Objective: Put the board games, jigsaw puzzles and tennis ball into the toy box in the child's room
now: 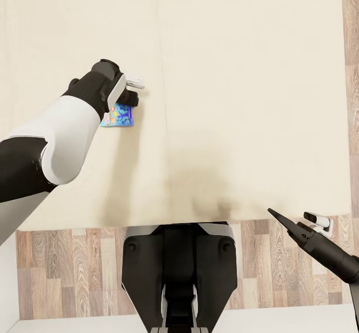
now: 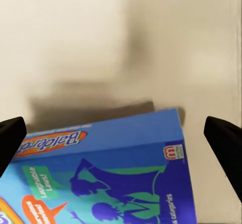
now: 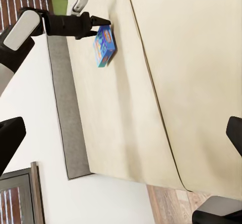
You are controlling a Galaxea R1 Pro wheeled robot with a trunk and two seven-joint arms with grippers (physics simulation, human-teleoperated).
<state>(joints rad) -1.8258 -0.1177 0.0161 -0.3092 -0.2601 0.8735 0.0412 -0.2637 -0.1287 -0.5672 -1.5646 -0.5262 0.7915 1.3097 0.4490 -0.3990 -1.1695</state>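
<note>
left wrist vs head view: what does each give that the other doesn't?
Left wrist alone: the print on the blue board game lid, readable up close, with a dark fingertip at each side, jaws apart and not touching the box.
Head alone: the right gripper over the wood floor, and the robot's trunk.
Both: the board game lying on the beige bed.

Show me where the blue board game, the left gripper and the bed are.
blue board game [image 2: 116, 173], left wrist view, on its printed lid.
left gripper [image 3: 102, 22], right wrist view, between its fingertips above the game.
bed [image 1: 239, 73], head view, on bare beige mattress cover.
</note>
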